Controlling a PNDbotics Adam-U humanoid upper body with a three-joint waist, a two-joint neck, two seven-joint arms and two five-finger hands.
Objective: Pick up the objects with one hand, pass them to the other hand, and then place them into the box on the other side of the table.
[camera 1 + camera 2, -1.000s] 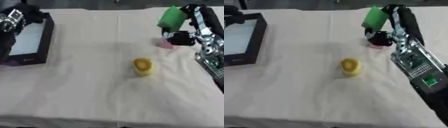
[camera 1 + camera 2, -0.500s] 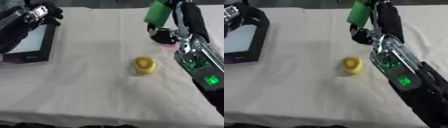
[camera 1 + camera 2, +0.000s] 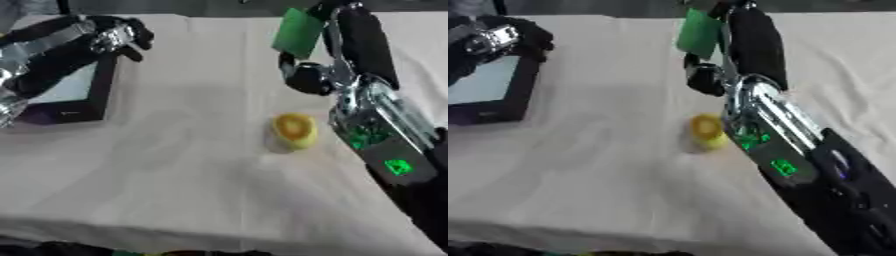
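Cream tablecloth (image 3: pixel 175 165) covering table; yellow round object (image 3: pixel 295 130) lying mid-cloth, below and apart from right hand (image 3: pixel 328 30); clasping green object (image 3: pixel 297 34).

Nothing readable anywhere here tbh. The right arm's forearm panel (image 3: pixel 378 145) has some glowing green marks, but they're just blurry blobs, no letters or numbers I can make out. The green object (image 3: pixel 298 33) up top shows no label or print either, and the black box has just a small mark I can't read
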